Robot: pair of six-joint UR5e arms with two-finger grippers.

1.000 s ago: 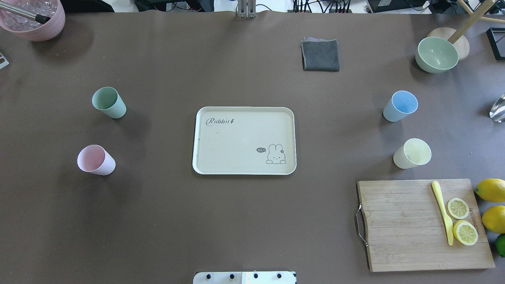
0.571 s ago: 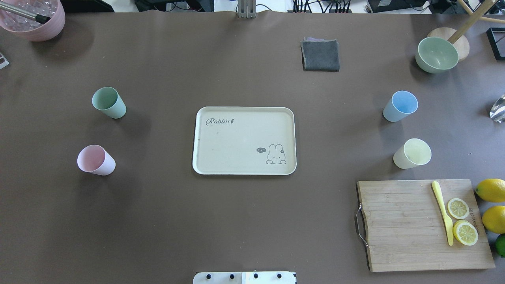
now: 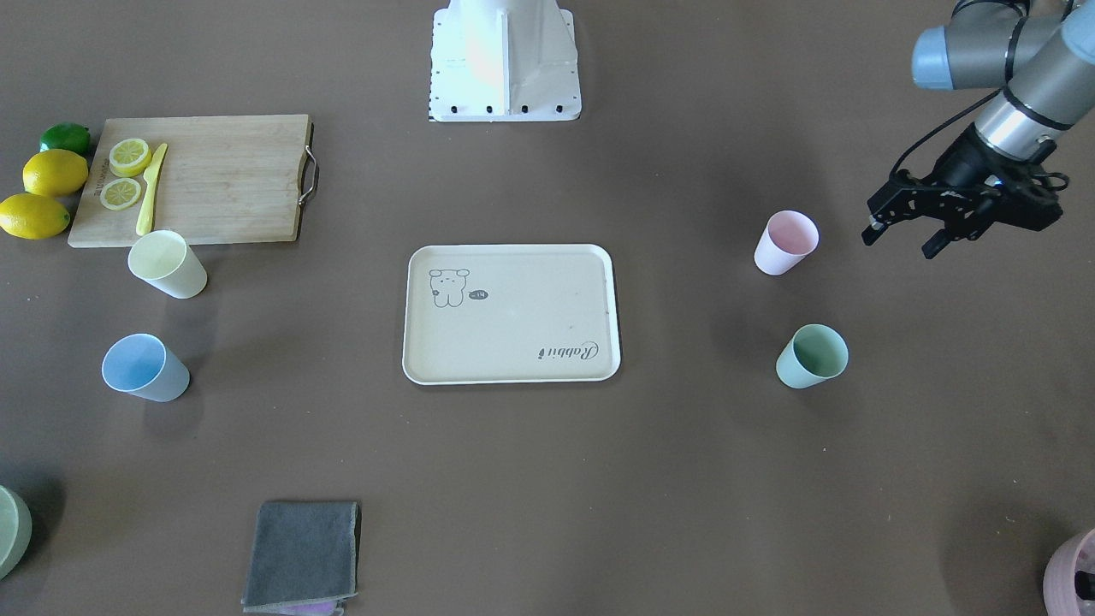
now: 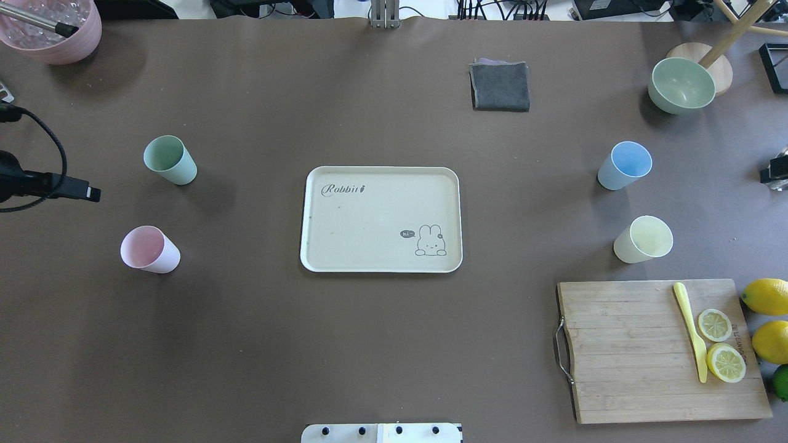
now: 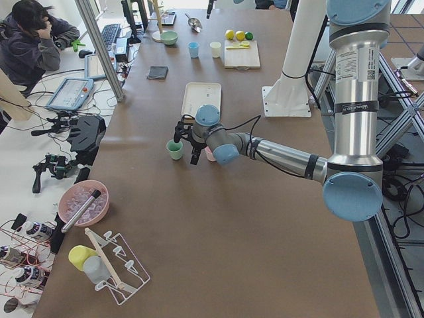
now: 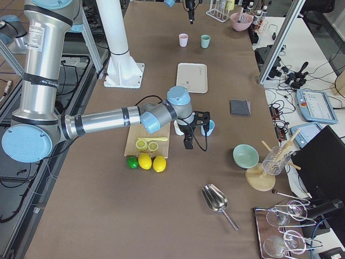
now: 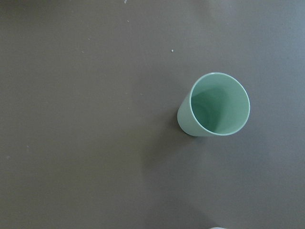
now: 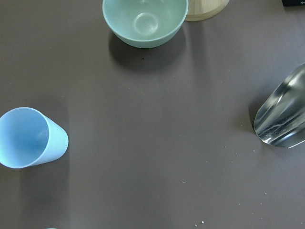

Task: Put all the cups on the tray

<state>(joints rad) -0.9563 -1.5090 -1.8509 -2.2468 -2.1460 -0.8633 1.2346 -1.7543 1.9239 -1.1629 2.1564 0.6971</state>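
Observation:
The cream tray [image 4: 369, 227] lies at the table's middle with nothing on it. The green cup [image 4: 170, 160] and pink cup [image 4: 149, 249] stand left of it, the blue cup [image 4: 624, 165] and yellow cup [image 4: 643, 239] right of it, all upright on the table. My left gripper [image 3: 898, 242] is open and empty, outboard of the pink and green cups; one finger [image 4: 92, 194] shows in the overhead view. Its wrist view shows the green cup [image 7: 214, 112]. My right gripper [image 4: 775, 174] is a sliver at the right edge; it is open. Its wrist view shows the blue cup [image 8: 31, 138].
A wooden cutting board [image 4: 628, 351] with lemon slices and a yellow knife lies front right, whole lemons [image 4: 766, 295] beside it. A grey cloth [image 4: 500, 86], a green bowl [image 4: 681, 85], a pink bowl [image 4: 52, 27] and a metal scoop [image 8: 281, 119] sit around the edges.
My left gripper has come into the overhead view from the left edge, and my right gripper has appeared at the right edge. The cups and tray have not moved.

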